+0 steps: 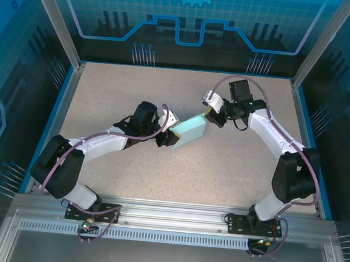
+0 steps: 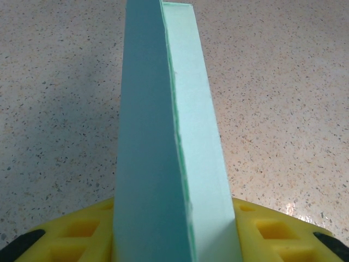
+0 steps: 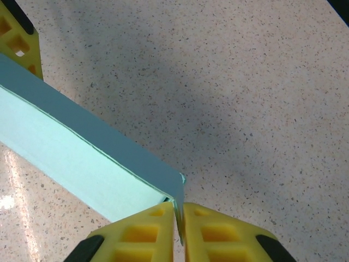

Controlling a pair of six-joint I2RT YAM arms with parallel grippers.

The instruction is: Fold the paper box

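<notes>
Yellow moulded fingers [image 3: 142, 234] of the right gripper [image 3: 179, 218] are seen closest to the lens. They are drawn almost together on a thin card edge at the end corner of the light blue-teal paper box [image 3: 82, 153], so that corner is pinched. At the opposite end, the left gripper [image 2: 174, 229] is clamped across the box's whole thickness, and the card is stood on edge between its yellow pads [image 2: 82, 229].

From above, the box [image 1: 187, 132] is held between the left gripper [image 1: 165, 139] and the right gripper [image 1: 210, 116], over the middle of the speckled beige table [image 1: 136, 85]. It has already been shaped into a flat rectangular body. It appears to be lifted off the surface, though this cannot be told for certain.

The step in hand is judged to be the closing of the end on the right gripper's side. It would best be done with the left grip used as a firm anchor, while the pinched edge is guided along its crease rather than pulled outward. Thin card is easily dented, so pressure should be kept light and the motion slow. The long seam [image 2: 177, 136] running down the box in the left wrist view should be watched, since it may be sprung open if the body is twisted. Neither grip should be released until the end is seated.
</notes>
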